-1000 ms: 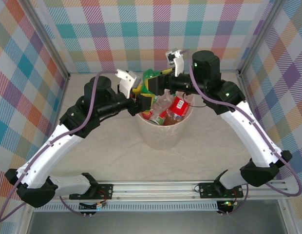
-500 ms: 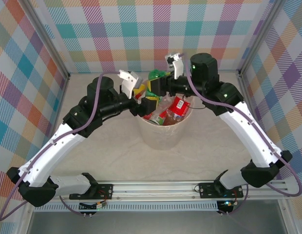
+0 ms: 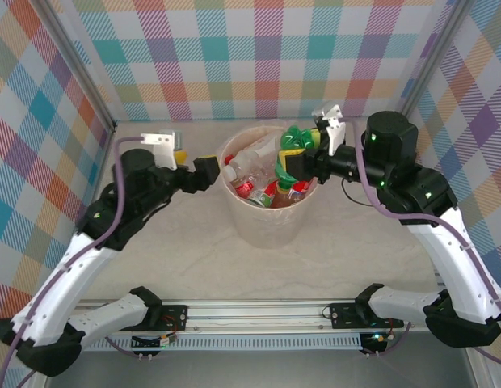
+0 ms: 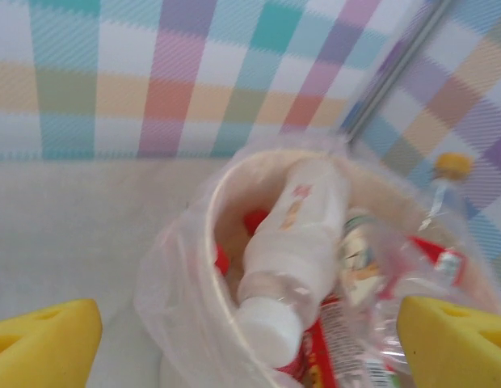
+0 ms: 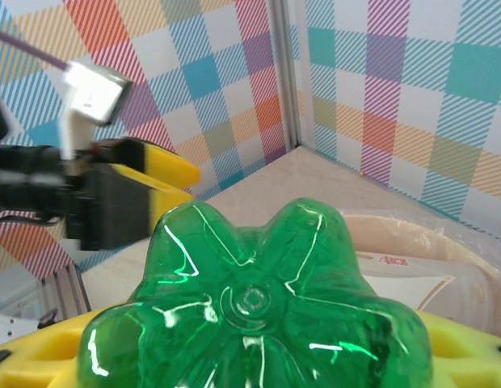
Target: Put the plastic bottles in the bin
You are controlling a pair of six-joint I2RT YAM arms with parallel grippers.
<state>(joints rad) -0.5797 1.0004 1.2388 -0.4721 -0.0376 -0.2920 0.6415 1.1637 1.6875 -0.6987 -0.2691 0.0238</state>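
Top external view: my left gripper (image 3: 194, 165) has withdrawn from over the bin (image 3: 271, 230) to its left side, fingers released. The white-capped bottle (image 3: 249, 156) now lies inside among the red-labelled bottles (image 3: 284, 192). My right gripper (image 3: 295, 162), shifted to the bin's right rim, grasps the green bottle (image 3: 295, 141). The bin stands mid-worktop (image 3: 178, 250), toward the far edge. Label writing is too blurred to read.

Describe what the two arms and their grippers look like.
Both the left arm and right arm have white link shells, black rounded joints and a purple cable clipped alongside; green lights glow on the right one. The left gripper and right gripper are black with yellow fingers and white camera brackets.
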